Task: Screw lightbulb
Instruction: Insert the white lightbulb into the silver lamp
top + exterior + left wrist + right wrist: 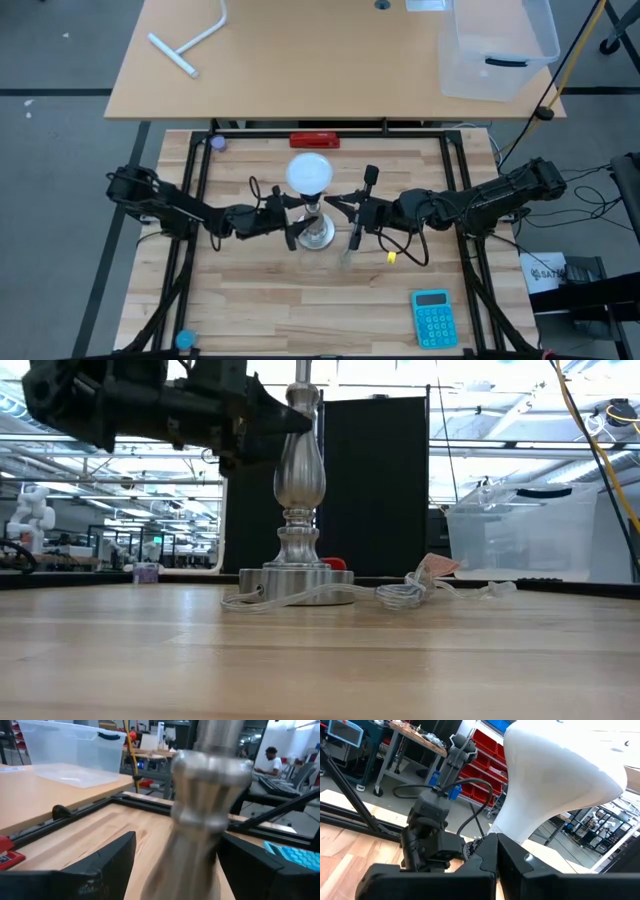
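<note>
A silver lamp stand [318, 232] stands upright on its round foot [296, 586] at the table's middle. The white lightbulb [309, 173] sits on top of it, head up; the join is hidden. My left gripper [296, 224] is open, one finger on either side of the stand's silver stem [202, 815], high up [300, 420]. My right gripper [338, 203] comes level from the table's right. Its fingers are shut together just in front of the bulb's narrowing neck [517, 827], under the white head [560, 770]. My left gripper's fingers [107, 862] stand on both sides of the stem; the finger on the calculator side [250, 865] lies close against it, and I cannot tell whether it touches. My right gripper's shut fingertips [490, 845] hide the neck's lower part; I cannot tell whether they touch the bulb.
A clear cord and a small clear-pink piece [432, 568] lie beside the foot. A red object [314, 140] lies at the far edge, a blue calculator [432, 318] near right, a clear bin [497, 50] on the desk behind.
</note>
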Tool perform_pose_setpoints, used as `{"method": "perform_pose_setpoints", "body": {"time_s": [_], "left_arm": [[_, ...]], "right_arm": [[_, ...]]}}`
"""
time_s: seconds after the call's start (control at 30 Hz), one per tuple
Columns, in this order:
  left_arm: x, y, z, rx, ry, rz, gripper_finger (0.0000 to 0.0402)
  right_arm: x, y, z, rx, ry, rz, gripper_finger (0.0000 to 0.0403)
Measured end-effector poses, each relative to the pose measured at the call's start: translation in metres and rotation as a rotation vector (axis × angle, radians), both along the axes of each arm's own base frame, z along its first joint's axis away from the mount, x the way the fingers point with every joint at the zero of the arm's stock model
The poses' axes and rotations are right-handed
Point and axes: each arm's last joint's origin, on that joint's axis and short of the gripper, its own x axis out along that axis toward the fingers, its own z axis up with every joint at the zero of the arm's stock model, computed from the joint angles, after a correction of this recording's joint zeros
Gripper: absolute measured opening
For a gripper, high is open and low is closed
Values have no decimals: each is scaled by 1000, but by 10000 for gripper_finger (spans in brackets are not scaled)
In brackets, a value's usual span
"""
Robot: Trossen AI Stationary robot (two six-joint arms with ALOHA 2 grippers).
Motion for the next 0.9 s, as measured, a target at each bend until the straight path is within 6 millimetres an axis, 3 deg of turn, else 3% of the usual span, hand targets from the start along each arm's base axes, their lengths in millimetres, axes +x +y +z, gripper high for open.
{"method": "perform_pose_setpoints", "body": {"time_s": [0.17,0.4,0.9], "left_arm": [[9,3,-7,-5,-15,7,256],[15,3,-9,12,-9,13,167],[15,3,-10,11,12,15,168]], "right_arm": [[0,0,0,1,0,0,0],[0,0,0,16,-5,0,0],[1,-5,1,195,-69,-24,11]]}}
